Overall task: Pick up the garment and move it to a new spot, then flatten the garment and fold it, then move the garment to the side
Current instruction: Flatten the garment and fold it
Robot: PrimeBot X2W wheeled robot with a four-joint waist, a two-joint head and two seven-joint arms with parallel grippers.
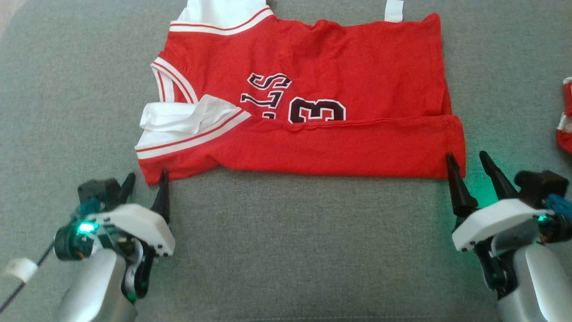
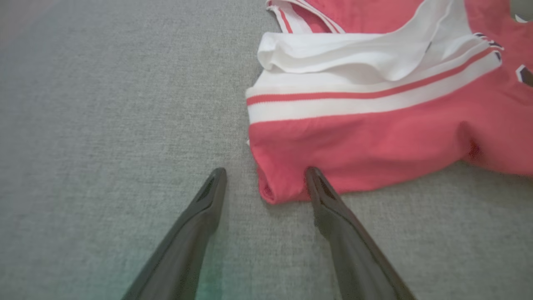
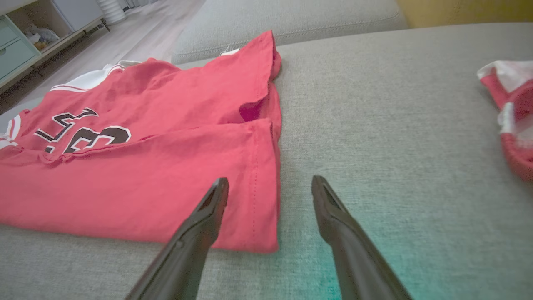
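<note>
Red jersey with white trim and dark lettering lies spread flat on a grey upholstered surface, in the far half of the head view. Its neck and armholes point left and its hem points right. The near long edge is folded over onto the body, making a plain red band that covers the lower part of the number and runs from the left corner to the right one. White striped trim and a loose white layer bunch up at the left end of that band.

The left gripper sits at the near left corner of the jersey with its fingers spread wide and nothing clamped between them. In the left wrist view the same gripper straddles the corner: the right finger's tip overlaps the red edge, and the left finger is over bare grey fabric.

The right gripper sits at the near right corner, also released and gripping nothing. In the right wrist view its left finger is over the hem of the folded band, and its right finger is over bare upholstery just beside the cloth.

A second red and white cloth lies well apart at the far right edge of the surface
</note>
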